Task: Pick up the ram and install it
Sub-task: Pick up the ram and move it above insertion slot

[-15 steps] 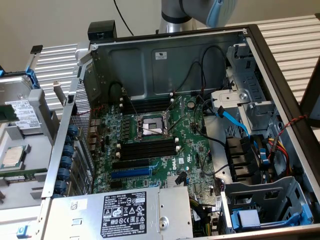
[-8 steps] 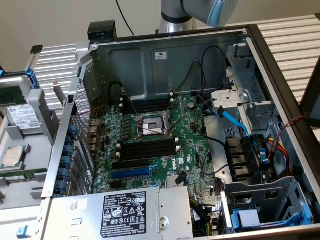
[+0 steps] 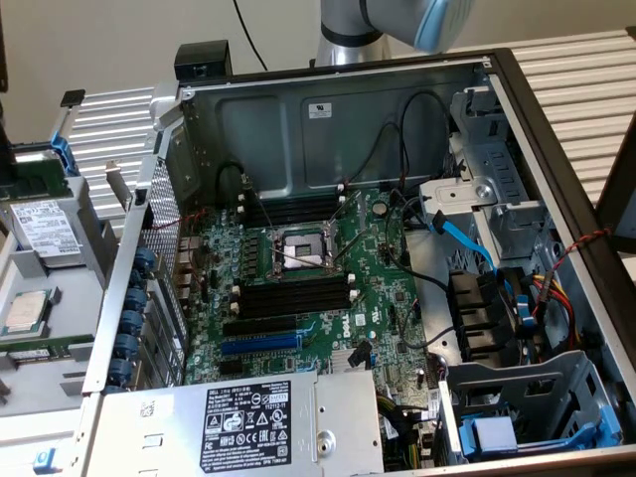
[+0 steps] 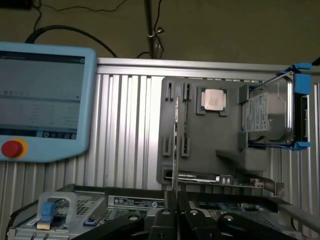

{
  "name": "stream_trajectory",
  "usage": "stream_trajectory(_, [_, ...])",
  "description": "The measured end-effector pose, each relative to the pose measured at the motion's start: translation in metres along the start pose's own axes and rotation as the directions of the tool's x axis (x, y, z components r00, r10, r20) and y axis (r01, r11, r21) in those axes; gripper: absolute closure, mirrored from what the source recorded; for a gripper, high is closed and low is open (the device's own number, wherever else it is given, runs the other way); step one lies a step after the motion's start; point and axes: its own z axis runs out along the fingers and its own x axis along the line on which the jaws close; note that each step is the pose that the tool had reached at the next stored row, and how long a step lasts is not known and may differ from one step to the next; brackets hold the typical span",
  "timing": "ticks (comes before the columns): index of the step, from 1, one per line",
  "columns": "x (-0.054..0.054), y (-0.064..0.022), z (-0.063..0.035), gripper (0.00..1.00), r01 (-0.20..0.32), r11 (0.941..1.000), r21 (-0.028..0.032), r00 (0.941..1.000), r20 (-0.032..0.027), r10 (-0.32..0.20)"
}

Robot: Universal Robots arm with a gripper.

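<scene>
Wrist view shows the claw [image 4: 176, 206] pinched narrow on the ram [image 4: 174, 160], a thin stick seen edge-on and standing out from between the fingers. It is held above the gray parts tray, beside the open computer case [image 4: 100, 189]. Exterior view has the black memory slots [image 3: 293, 294] lying bare on either side of the CPU socket [image 3: 298, 250]. Such a slim hold may let the stick tilt. A tilted or reversed ram would likely jam on the slot key, and the black cables [image 3: 403, 139] nearby could snag it.
</scene>
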Motion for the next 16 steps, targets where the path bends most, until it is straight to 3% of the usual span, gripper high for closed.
stream_trajectory(16, [0.002,-0.0721,-0.0084,0.87,0.002,1.0000,-0.0009,1.0000,-0.0003,-0.002])
